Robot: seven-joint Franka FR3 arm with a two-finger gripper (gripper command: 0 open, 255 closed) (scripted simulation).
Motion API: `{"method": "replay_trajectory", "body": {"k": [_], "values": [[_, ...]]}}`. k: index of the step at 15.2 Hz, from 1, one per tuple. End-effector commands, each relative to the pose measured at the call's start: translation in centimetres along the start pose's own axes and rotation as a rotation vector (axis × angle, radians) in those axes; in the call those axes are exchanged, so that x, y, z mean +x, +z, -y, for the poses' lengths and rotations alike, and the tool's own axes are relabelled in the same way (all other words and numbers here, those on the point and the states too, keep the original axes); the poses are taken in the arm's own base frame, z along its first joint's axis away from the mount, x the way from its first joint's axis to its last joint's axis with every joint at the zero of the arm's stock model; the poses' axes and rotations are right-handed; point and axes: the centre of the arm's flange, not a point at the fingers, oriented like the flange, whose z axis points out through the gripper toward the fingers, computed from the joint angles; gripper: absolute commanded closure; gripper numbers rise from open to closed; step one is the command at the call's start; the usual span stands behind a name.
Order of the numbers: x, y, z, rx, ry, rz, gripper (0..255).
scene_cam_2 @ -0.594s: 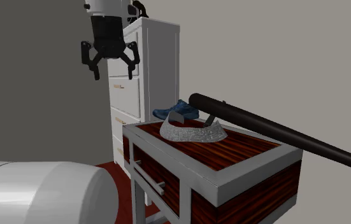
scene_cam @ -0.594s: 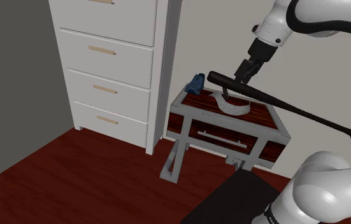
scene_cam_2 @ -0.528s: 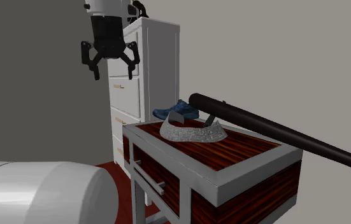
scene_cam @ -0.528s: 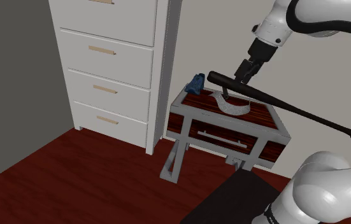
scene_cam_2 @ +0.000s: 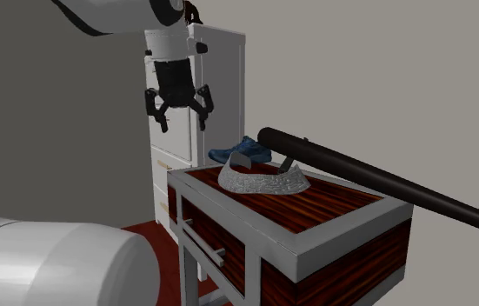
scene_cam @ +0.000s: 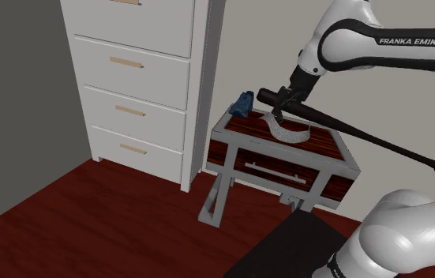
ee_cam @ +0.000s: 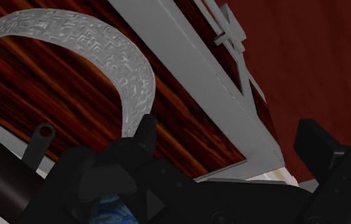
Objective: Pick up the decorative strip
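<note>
White chest of drawers [scene_cam: 136,71] stood just beside the counter [scene_cam: 348,162], on its left in the shoulder view. Dark red floor [scene_cam: 89,213] lay under the counter.

Hand [scene_cam_2: 183,120] hung in the air above the counter, off its dresser-side edge in the second exterior view. Fingers [scene_cam_2: 162,122] were spread wide apart and gripped nothing. In the shoulder view the hand [scene_cam: 283,104] sat over the counter's far side, close by the bat.

Blue shoe [scene_cam_2: 244,150] rested at the counter's far corner, next to the chest.

Decorative strip [scene_cam_2: 259,181], grey with an embossed pattern, was curled into an open arc. It lay on the counter's dark wood top, near the middle and nearer the far edge. In the wrist view the strip [ee_cam: 104,57] curved across the counter top [ee_cam: 180,121] ahead of the hand [ee_cam: 229,133], outside the gap between the fingers; one end ran close to one fingertip [ee_cam: 147,127]; contact could not be judged.

Black baseball bat [scene_cam: 365,136] crossed the counter's far side behind the strip. Thick end was near the shoe; knob end stuck out well past the counter's right corner.
</note>
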Motion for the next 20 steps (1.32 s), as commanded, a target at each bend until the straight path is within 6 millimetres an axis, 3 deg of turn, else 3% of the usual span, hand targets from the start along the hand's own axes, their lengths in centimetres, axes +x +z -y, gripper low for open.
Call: {"method": "replay_trajectory", "body": {"k": [1,11,20], "values": [[1.2,1.9,-0.8,-0.023,0.049,-0.016,0],[6.2,10.9,-6.8,-0.134,0.290,-0.079,0],[5.1,14.8,-6.7,-0.135,0.292,-0.080,0]]}}
